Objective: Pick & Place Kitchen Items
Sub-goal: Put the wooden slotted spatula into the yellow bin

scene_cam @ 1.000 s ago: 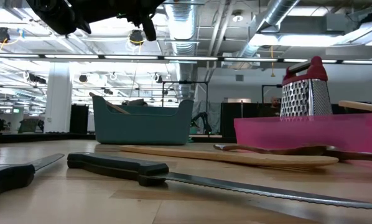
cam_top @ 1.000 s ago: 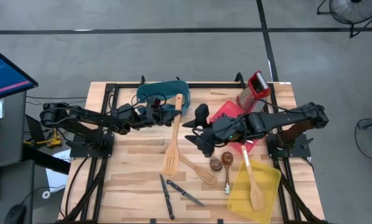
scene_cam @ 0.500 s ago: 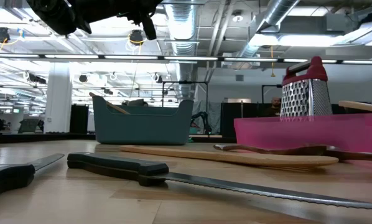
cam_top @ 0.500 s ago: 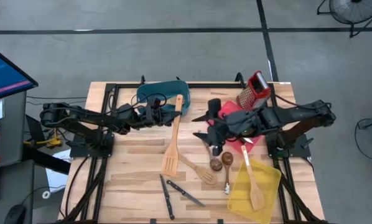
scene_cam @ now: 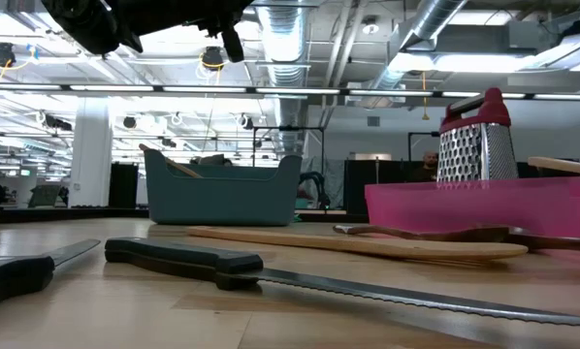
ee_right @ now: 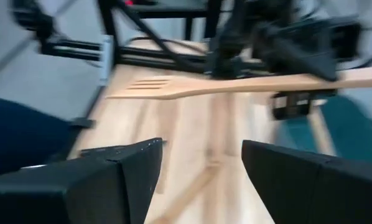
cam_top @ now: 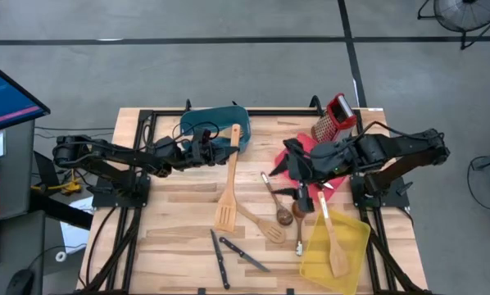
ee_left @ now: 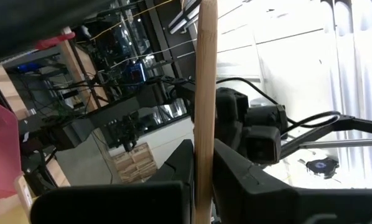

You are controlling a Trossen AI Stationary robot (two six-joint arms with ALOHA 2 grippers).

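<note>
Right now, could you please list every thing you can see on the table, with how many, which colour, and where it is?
Slotted turner: one, pale wood, table centre, handle end held up by left gripper.
Teal bin: one, far edge.
Red bin: one, under right arm.
Box grater: one, steel, red handle, far right.
Yellow bin: one, near right, holding a wooden spatula.
Spoons: two or three, brown, centre right.
Slotted spoon: one, wood.
Knives: two, black-handled, near edge.
Left gripper: shut on turner handle.
Right gripper: open, above spoons.
</note>
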